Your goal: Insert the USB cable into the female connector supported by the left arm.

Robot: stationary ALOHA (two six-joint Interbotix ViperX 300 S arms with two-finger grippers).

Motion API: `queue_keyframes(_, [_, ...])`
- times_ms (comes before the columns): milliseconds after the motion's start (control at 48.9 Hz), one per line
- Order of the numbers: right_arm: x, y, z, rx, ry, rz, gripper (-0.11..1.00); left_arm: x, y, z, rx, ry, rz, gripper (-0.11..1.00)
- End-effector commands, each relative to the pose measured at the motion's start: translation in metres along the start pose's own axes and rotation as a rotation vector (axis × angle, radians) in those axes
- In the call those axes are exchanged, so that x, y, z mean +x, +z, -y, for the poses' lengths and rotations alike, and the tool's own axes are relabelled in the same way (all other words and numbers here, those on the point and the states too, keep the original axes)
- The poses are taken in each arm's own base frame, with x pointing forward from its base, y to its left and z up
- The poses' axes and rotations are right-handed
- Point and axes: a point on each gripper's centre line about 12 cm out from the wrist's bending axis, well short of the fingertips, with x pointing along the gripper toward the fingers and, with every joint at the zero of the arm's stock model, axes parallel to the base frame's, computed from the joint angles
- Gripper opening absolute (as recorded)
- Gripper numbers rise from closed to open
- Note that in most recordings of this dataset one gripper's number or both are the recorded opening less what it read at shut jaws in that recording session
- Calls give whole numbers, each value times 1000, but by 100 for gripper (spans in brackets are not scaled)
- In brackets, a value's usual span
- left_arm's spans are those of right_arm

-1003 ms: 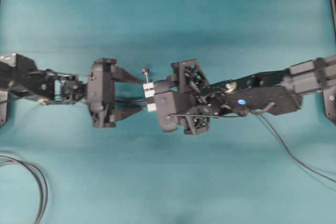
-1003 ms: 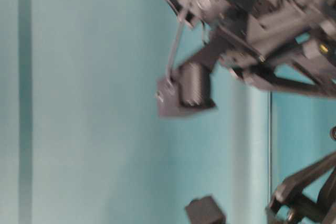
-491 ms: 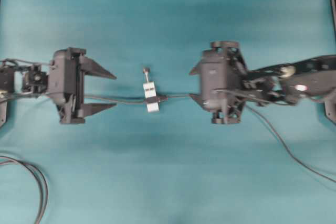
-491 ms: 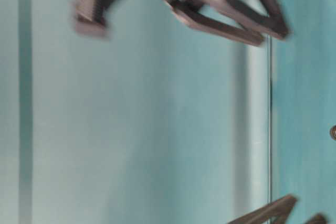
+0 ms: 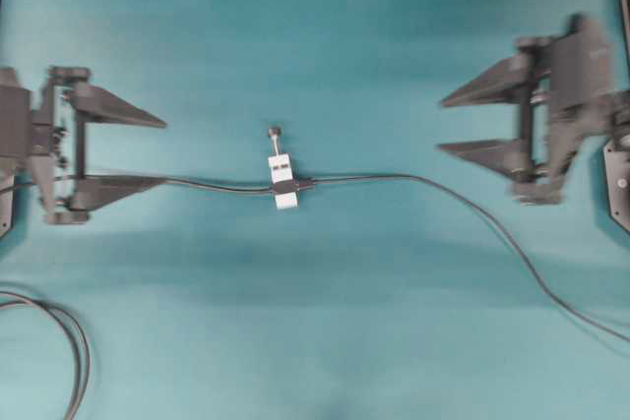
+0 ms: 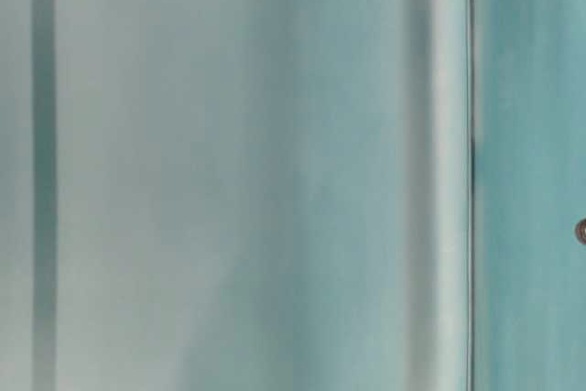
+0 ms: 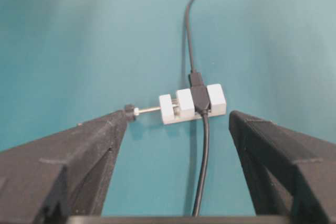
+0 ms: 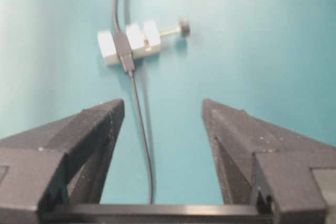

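The female connector's white block (image 5: 284, 199) lies on the teal table between both arms, its black-knobbed screw (image 5: 273, 132) pointing to the far side. The USB cable (image 5: 472, 211) runs in from the right, and its black plug (image 5: 303, 183) meets the socket at the block. My left gripper (image 5: 162, 152) stands open well left of the block, with the connector's cable (image 5: 217, 185) passing its near finger. My right gripper (image 5: 441, 126) is open far to the right, holding nothing. The left wrist view shows the block (image 7: 185, 104) and plug (image 7: 198, 81) ahead of the open left gripper (image 7: 178, 118). In the right wrist view the block (image 8: 107, 46) lies beyond the open right gripper (image 8: 163, 104).
A doubled loop of thicker dark cable (image 5: 71, 341) lies at the near left corner. An arm base (image 5: 618, 184) stands at the right edge. The table-level view is a teal blur with a small dark knob (image 6: 581, 231) at its right edge.
Both grippers, which were closed in around the block a second ago, have let go and drawn back, the left one leftward and the right one rightward. Block and joined cables now lie on the table.
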Motion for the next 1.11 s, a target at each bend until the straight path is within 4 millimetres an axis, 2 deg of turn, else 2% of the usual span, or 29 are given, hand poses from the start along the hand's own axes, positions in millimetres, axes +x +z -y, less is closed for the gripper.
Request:
queue_keyframes(0, [-20,-3,7,26,2,89,66,-13,5,-3,-18,14,31,83])
queue_keyframes(143, [-52,-15,19,53,-39,203,66,-29,4,-3,-20,12,43,83])
queue_keyframes(266, [-65,-23,23,70,-62,247,66,-39,0,-2,-30,12,47,83])
queue_keyframes(450, [-60,-47,21,37,-42,211,67,-51,-5,-1,-100,11,104,83])
queue_keyframes(634, [-58,-54,11,-10,40,248,67,-56,-23,2,-160,5,111,83])
queue_keyframes(962, [-52,-82,14,-15,16,167,67,-58,-43,4,-145,5,109,83])
queue_keyframes(1085, [-52,-83,14,-15,16,165,67,-58,-49,5,-136,4,95,83])
